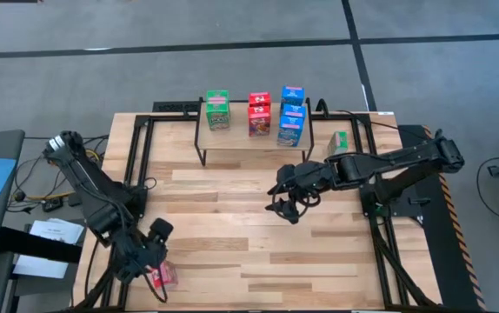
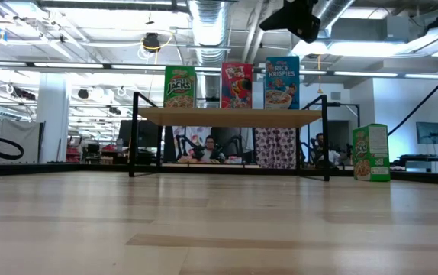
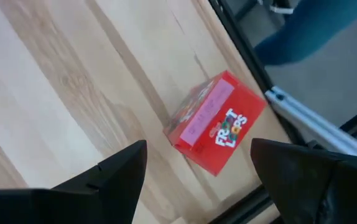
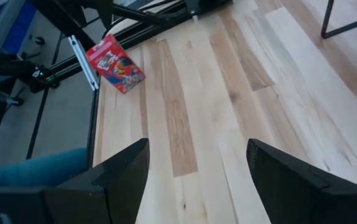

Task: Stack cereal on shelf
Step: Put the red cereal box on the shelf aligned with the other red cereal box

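Cereal, high view: boxes stand in three clusters on the shelf (image 1: pixel 251 141) top, a green box (image 1: pixel 217 110) toward the left-arm end, a red box (image 1: pixel 259 115) in the middle, a blue box (image 1: pixel 291 115) toward the right-arm end; how many are stacked in each cluster I cannot tell.
Loose boxes, high view: a second green box (image 1: pixel 339 143) stands on the tabletop (image 1: pixel 232 226) just beside the shelf's right-arm end; a red box (image 1: pixel 163 276) stands upright at the near table corner, well apart from the shelf.
Left gripper, high view: the left gripper (image 1: pixel 149 261) hangs over the loose red box, far from the shelf.
Right gripper, high view: the right gripper (image 1: pixel 286 202) hovers over bare table in front of the shelf, holding nothing.
Low view: three box fronts show upright along the shelf (image 2: pixel 230 116) top, green (image 2: pixel 179 86), red (image 2: pixel 236 85), blue (image 2: pixel 281 82); the other green box (image 2: pixel 371 153) stands on the table beside the shelf's legs; a person sits in the room behind.
Left wrist view: fingers (image 3: pixel 113 177) spread wide with the loose red box (image 3: pixel 214 122) standing upright between and beyond them, untouched, near the table's black frame edge.
Right wrist view: fingers (image 4: pixel 119 171) parted and empty over the wood; the red box (image 4: pixel 115 63) stands far off by the table edge; one shelf leg (image 4: pixel 346 18) shows at a corner.
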Tool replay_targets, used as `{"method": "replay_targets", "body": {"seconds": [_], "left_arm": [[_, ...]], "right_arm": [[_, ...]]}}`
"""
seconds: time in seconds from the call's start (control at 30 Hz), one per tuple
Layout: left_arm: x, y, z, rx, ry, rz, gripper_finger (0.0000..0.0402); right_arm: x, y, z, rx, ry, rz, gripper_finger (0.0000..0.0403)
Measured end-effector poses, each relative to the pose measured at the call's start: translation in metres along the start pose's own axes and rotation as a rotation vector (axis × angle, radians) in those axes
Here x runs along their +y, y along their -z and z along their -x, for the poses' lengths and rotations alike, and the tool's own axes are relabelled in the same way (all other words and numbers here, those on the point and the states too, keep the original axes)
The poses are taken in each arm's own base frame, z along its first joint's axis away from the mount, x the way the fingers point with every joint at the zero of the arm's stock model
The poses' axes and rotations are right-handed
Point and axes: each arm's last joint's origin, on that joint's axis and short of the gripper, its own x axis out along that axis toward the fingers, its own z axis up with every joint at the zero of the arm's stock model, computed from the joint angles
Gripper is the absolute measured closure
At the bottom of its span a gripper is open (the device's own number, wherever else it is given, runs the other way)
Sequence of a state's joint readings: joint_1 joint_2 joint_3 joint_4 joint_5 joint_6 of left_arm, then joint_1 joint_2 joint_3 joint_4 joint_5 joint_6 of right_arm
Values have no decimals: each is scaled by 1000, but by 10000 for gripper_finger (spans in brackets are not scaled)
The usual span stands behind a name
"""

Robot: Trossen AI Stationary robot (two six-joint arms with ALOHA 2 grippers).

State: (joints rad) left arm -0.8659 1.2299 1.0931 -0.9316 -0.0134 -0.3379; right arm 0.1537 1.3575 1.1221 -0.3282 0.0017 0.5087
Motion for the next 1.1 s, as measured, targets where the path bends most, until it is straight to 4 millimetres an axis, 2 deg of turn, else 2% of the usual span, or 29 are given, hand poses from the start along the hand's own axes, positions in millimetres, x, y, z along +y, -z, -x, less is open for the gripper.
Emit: {"method": "replay_targets", "body": {"seconds": [0.23, 0.57, 0.7, 1.1], "left_arm": [[-3, -4, -22, 76, -21, -99, 127], [-12, -4, -49, 192, 33, -106, 127], [-18, -2, -49, 189, 30, -131, 127], [-16, -3, -48, 163, -35, -118, 127]], "right_arm": [[0, 0, 0, -2, -2, 0, 109], [0, 0, 0, -2, -2, 1, 109], [0, 0, 0, -1, -2, 1, 109], [1, -1, 0, -15, -11, 2, 109]]}}
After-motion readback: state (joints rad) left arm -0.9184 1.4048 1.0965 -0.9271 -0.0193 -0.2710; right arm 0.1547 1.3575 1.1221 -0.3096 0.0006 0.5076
